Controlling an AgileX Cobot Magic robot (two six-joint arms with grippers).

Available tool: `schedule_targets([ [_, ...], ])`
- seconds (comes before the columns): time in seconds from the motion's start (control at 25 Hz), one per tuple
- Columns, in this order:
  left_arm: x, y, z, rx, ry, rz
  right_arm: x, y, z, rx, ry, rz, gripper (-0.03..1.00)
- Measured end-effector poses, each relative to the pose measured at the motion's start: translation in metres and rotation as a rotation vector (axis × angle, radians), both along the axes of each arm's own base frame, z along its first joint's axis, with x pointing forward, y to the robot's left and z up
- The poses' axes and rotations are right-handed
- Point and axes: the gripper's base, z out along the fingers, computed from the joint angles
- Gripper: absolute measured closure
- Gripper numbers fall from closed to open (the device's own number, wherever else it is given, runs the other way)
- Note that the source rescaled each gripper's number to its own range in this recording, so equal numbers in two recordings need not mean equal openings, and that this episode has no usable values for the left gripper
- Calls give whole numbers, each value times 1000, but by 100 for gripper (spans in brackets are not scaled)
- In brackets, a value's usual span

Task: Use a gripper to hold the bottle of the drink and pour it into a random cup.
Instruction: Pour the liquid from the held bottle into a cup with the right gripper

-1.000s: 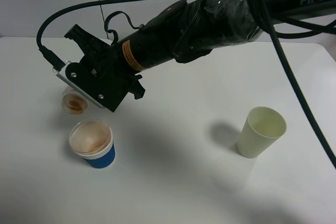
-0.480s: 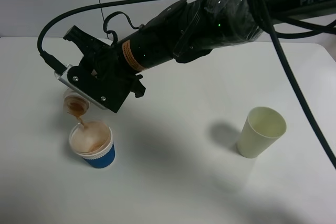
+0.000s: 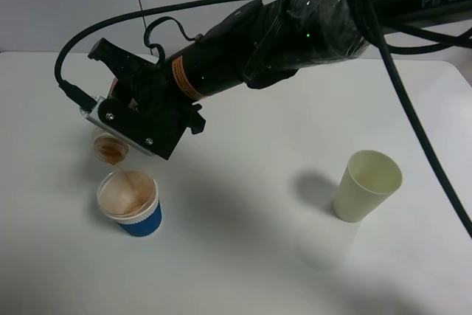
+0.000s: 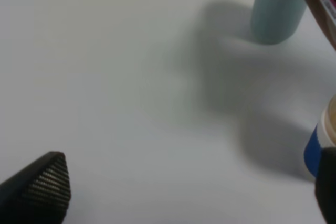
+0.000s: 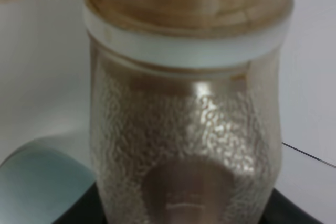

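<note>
Clenched on the tipped bottle [image 3: 110, 149], the right hand [image 3: 125, 125] holds its mouth just inside the back rim of the blue cup [image 3: 131, 208] (not over the middle), so the pour may miss and wet the table [image 3: 243, 256].

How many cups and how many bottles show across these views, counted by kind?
Cups: 2 (blue cup, pale green cup)
Bottles: 1 (bottle with brown drink)
Total: 3
</note>
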Motion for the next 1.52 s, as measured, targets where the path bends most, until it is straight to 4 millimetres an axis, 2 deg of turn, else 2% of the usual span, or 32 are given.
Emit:
schedule_targets([
  [1.52, 0, 0, 0, 0, 0, 0, 2, 2, 0, -38, -107, -12, 96],
])
